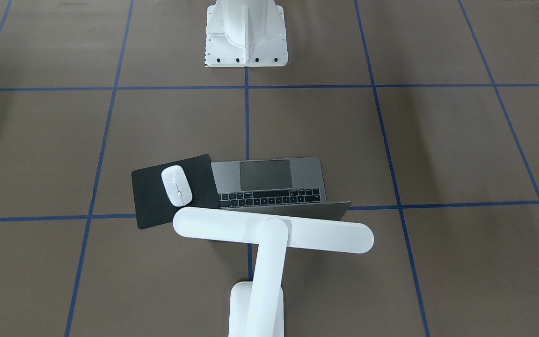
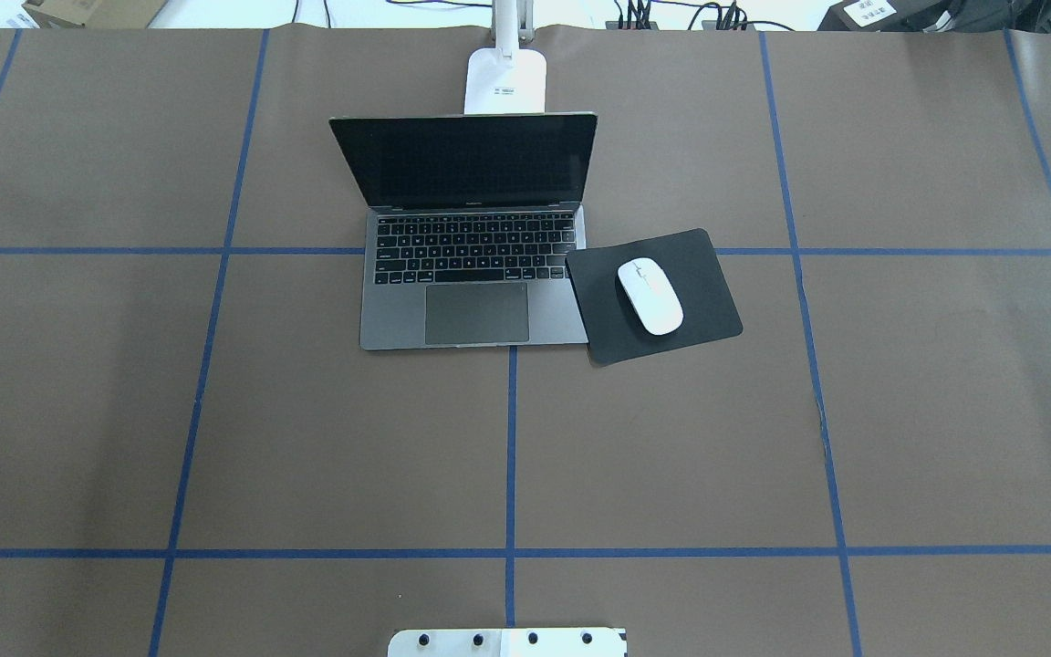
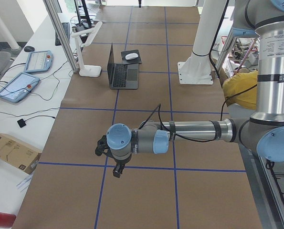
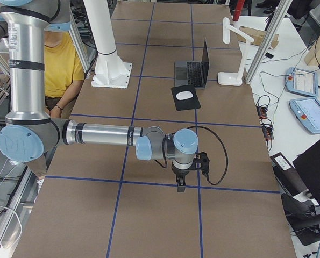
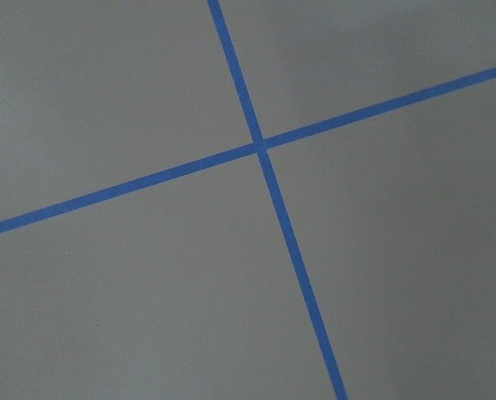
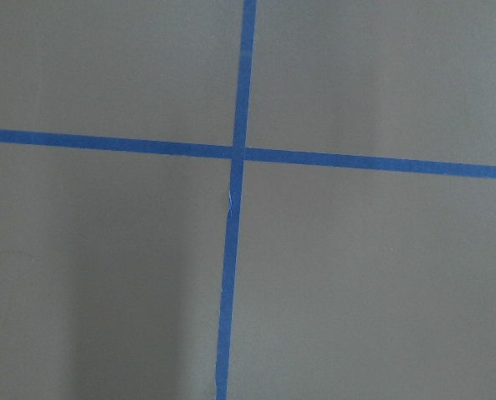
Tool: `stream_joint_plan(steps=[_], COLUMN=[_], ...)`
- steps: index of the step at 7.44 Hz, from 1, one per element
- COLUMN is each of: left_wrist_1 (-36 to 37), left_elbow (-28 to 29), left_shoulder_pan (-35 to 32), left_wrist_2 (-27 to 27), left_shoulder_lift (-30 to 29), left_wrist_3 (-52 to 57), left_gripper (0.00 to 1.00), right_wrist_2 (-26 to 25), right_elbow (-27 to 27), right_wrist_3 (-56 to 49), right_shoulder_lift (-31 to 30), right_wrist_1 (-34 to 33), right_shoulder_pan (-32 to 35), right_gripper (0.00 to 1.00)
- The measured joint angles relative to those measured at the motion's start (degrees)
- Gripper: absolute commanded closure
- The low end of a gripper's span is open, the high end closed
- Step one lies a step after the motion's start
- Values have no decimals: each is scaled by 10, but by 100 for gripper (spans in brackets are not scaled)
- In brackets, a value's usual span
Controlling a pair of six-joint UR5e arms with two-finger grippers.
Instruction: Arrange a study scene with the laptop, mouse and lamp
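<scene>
Three task items are judged already set. The laptop (image 2: 475,274) is open at upper centre of the overhead view. The mouse (image 2: 650,297) lies on a black mat (image 2: 703,260) just right of it, and the lamp (image 1: 274,229) stands behind the lid with its bar behind the laptop.

The step in hand is judged a final check or retreat. Any arm move is best routed high and well apart from the setup, so nothing is nudged. The mat edge seems to touch or overlap the laptop's side; it could be squared if wanted.

The left tool (image 3: 117,171) and right tool (image 4: 179,185) are seen only in the side views, above bare desk (image 2: 306,438). Whether either is apart or together cannot be told. Only tape crosses are shown in the wrist views. The lamp bar is cut off in the overhead view, and its base is cropped at the bottom of the front-facing view.
</scene>
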Motion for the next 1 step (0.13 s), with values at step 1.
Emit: stream_joint_plan(steps=[1], left_wrist_1=[0], left_elbow=[0], left_shoulder_pan=[0], left_wrist_2=[0], left_shoulder_lift=[0], left_wrist_3=[0], left_gripper=[0], right_wrist_2=[0], right_elbow=[0], right_wrist_3=[0], right_shoulder_lift=[0], right_wrist_1=[0], right_shoulder_pan=[-1], right_gripper=[0])
